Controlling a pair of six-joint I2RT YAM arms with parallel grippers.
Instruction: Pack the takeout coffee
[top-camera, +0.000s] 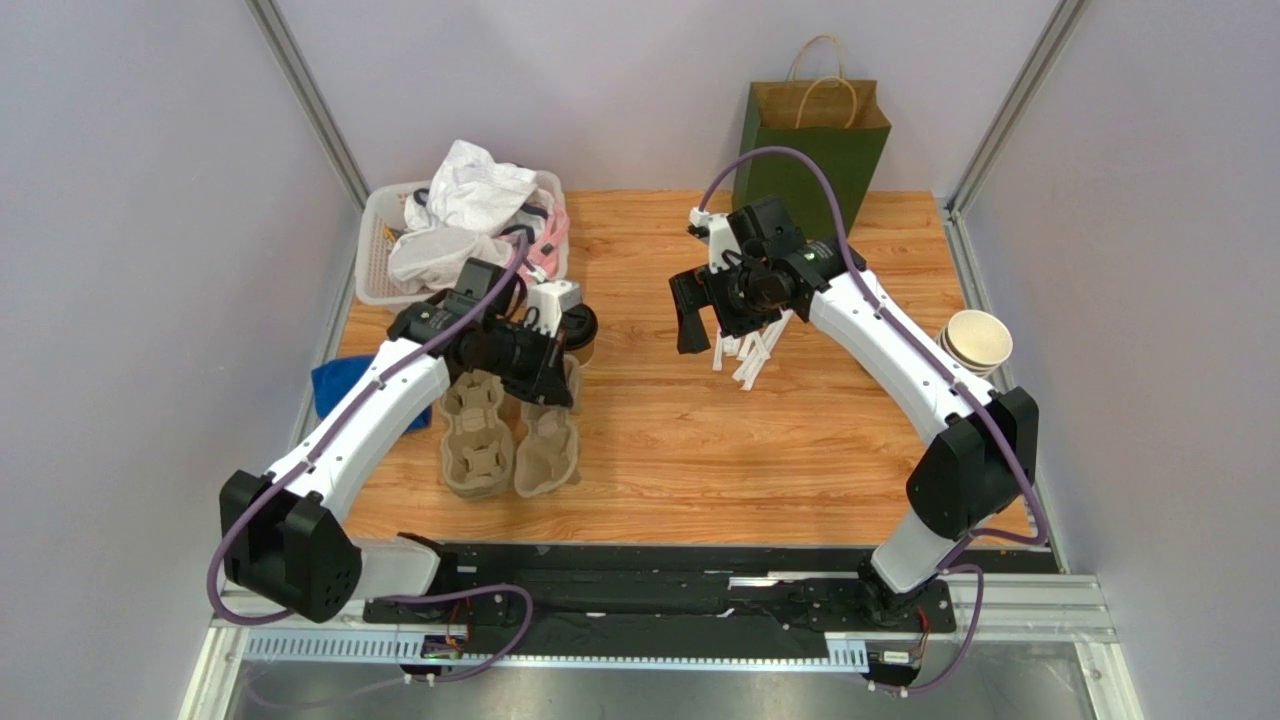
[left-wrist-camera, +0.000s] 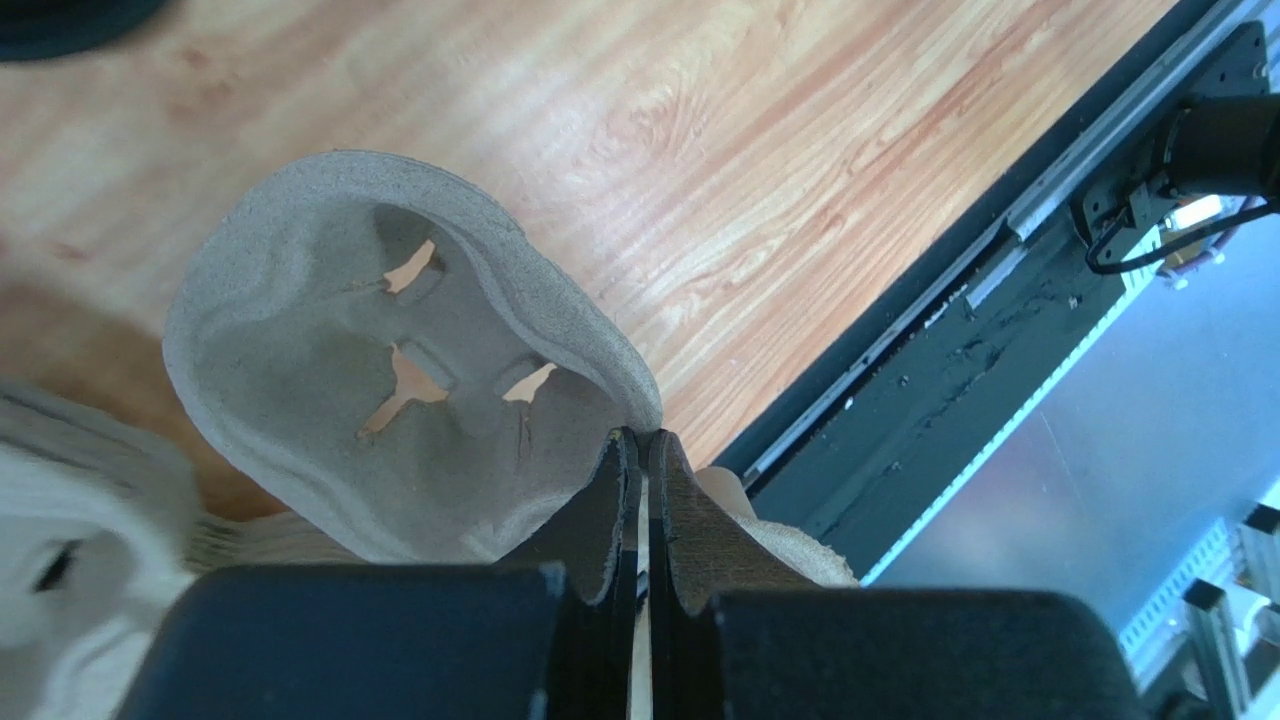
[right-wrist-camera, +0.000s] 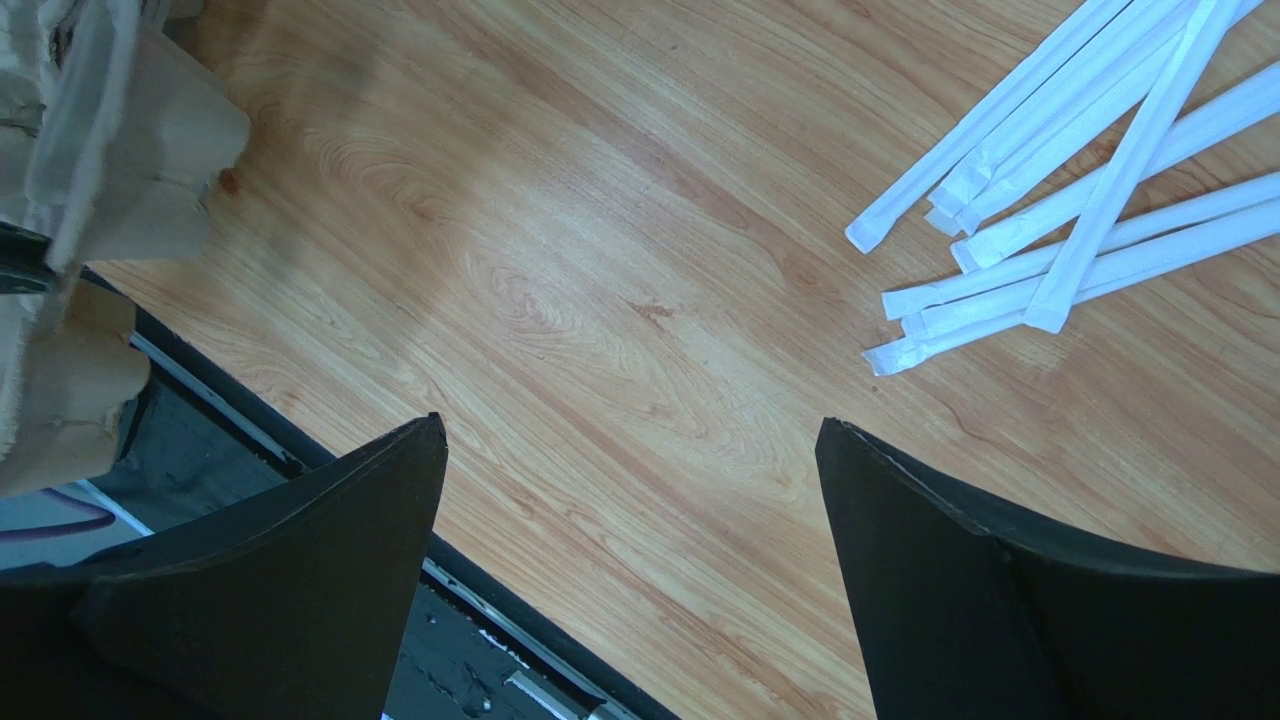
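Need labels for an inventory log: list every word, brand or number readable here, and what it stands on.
None readable. The green paper bag, the white wrapped straws, the stacked cream paper cups and the grey moulded-pulp cup carrier show no print in any view.

Robotics lab test cell: a wooden table (top-camera: 676, 450) enclosed by plain pale walls (top-camera: 135, 225) and aluminium frame posts (top-camera: 308, 90). A left arm (top-camera: 361, 413) and right arm (top-camera: 902, 353) are bolted to a black base rail (top-camera: 676, 578) at the near edge.
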